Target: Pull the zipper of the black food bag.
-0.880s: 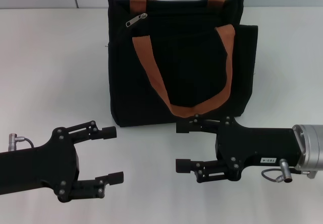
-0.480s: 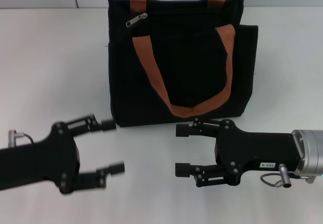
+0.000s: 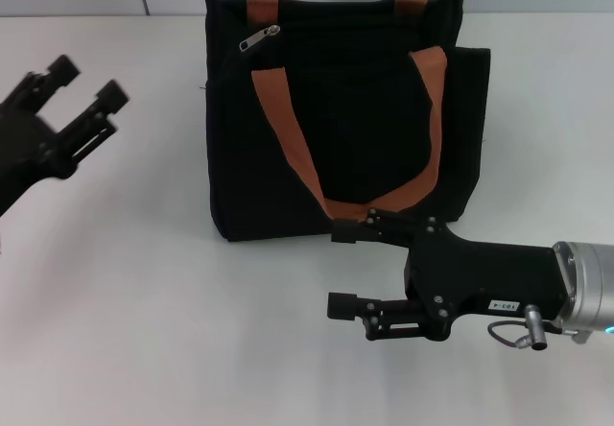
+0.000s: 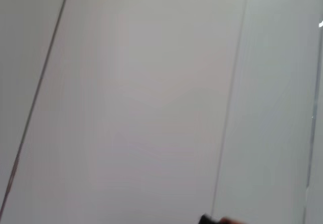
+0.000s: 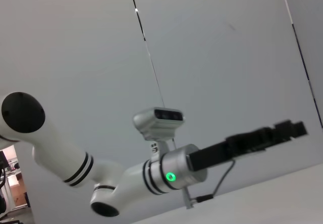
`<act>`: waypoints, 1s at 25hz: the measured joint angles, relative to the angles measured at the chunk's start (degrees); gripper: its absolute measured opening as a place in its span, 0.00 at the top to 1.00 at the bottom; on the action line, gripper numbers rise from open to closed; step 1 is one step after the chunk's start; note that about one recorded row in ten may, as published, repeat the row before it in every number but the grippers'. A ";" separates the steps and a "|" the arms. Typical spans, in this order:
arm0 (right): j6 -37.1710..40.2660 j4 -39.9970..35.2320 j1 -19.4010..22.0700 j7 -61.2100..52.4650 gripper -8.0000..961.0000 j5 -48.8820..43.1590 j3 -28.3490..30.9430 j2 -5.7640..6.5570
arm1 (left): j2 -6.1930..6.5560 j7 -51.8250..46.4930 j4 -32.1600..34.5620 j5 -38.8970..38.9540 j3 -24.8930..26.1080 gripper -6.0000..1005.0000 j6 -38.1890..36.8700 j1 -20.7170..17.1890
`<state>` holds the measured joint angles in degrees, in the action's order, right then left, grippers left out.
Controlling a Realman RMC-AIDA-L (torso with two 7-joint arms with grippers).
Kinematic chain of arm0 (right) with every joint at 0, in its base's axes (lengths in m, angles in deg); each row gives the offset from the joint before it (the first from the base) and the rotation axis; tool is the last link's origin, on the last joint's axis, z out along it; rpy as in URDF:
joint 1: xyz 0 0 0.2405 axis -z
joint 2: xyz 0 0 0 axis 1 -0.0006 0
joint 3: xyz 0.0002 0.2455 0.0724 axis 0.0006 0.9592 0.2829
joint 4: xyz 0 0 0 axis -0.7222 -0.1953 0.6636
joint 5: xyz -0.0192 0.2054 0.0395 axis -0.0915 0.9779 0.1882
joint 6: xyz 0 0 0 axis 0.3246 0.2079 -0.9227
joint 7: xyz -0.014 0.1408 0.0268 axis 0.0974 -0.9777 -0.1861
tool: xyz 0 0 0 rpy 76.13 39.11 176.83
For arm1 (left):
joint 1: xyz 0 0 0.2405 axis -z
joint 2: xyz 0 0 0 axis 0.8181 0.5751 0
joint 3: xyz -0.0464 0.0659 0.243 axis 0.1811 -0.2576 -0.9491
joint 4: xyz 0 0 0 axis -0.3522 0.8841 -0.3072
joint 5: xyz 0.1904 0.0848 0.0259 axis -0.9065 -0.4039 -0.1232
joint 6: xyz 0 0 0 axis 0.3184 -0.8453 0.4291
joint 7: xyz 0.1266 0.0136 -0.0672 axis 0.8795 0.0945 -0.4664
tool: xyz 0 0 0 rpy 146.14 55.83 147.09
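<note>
Head view: black food bag [image 3: 345, 119] upright on the white tabletop [image 3: 144, 282], zipper [image 3: 260, 38] at its top left corner.
Left gripper [image 3: 86, 79] spread, left of the bag; right gripper [image 3: 343, 268] spread before its base.

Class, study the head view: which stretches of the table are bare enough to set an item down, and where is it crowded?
Bare table lies in front of the left end effector, beside the black food bag. Another bare strip runs right of the bag. It is crowded at the bag's front edge, where the open right end effector sits close.
</note>
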<state>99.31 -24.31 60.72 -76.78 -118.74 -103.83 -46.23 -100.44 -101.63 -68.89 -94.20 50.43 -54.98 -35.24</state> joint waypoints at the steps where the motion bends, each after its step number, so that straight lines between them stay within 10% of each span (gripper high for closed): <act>1: 0.00 0.09 -0.17 0.03 0.14 0.01 -0.08 0.00 | 0.01 0.01 0.02 -0.39 -0.66 0.20 1.71 0.70; 25: 0.60 6.11 -0.30 2.27 0.14 0.84 0.47 -0.08 | -0.43 3.60 -2.02 0.95 -14.29 0.23 17.21 11.59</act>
<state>99.91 -18.20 60.42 -74.50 -117.90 -103.36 -46.31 -100.87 -98.03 -70.91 -93.25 36.14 -37.77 -23.65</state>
